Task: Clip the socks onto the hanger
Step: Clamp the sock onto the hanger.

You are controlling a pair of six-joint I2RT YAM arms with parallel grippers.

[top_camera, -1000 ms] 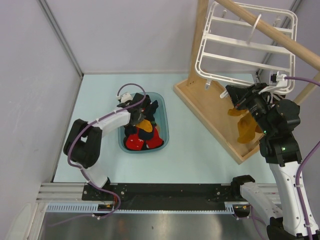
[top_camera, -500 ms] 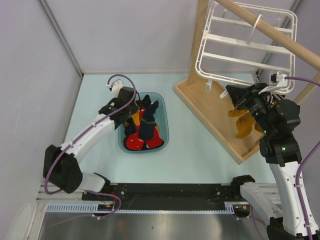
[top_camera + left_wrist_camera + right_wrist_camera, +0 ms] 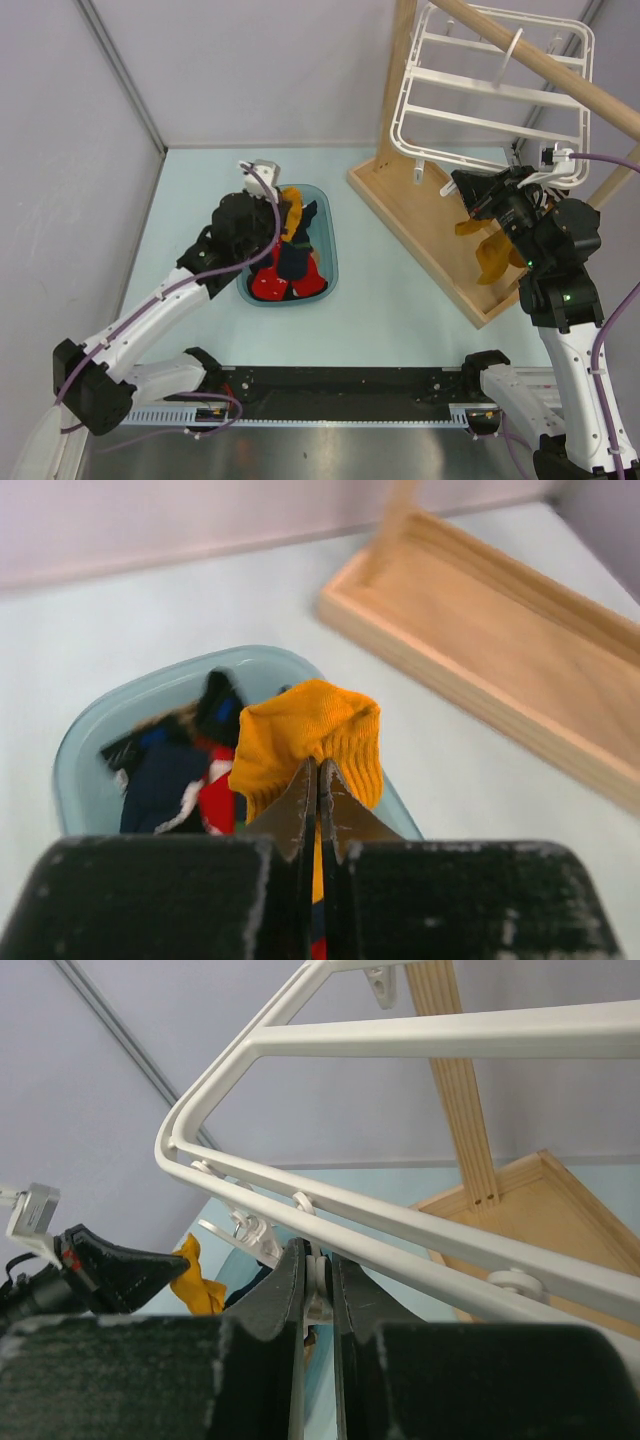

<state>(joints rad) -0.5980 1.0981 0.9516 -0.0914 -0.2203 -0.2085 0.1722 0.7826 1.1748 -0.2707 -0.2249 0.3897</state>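
Yellow is the sock (image 3: 310, 735) we pinch tight in our left gripper (image 3: 318, 770), held up over the 12 o'clock end of the blue bin (image 3: 332, 262), which has navy socks (image 3: 292, 258) and red socks (image 3: 268, 285) in it. Our right gripper (image 3: 315, 1260) squeezes a small white clip (image 3: 316, 1278) on the white hanger (image 3: 480, 95), up at 2 o'clock from the table (image 3: 200, 200) middle. More yellow socks (image 3: 492, 258) hang below that hanger's edge, over the wooden tray (image 3: 420, 215).
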